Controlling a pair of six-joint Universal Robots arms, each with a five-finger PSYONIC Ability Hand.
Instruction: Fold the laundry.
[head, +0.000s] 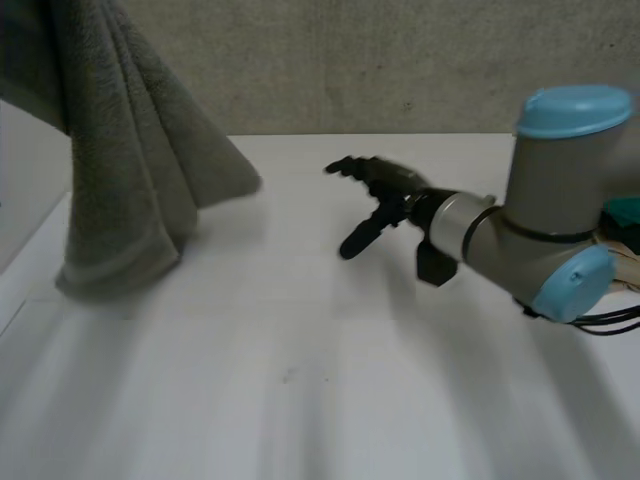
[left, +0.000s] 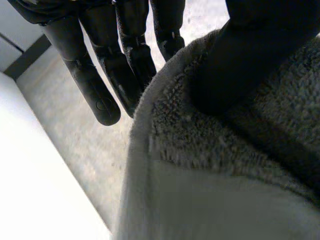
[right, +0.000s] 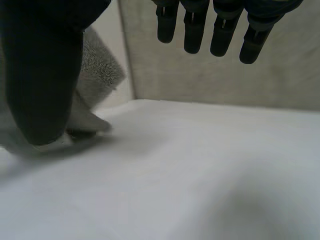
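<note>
Pinching grey towel (head: 130, 170) with left hand (left: 95, 85), thumb against fingers; dangling it over white table (head: 330, 380), left side, lower end reaching tabletop. Holding nothing with right hand (head: 392, 190), fingers loosely spread, well apart from towel.

One grey towel (head: 130, 170), one white table (head: 330, 380), two hands, the left hand (left: 95, 90) and the right hand (head: 375, 195), and one teal thing (head: 625, 215) behind the right arm.

A white table (head: 300, 400) spreads from near to far. Behind its far edge rises a speckled grey wall (head: 400, 70). At the right sits a teal object (head: 626, 216), partly hidden.
</note>
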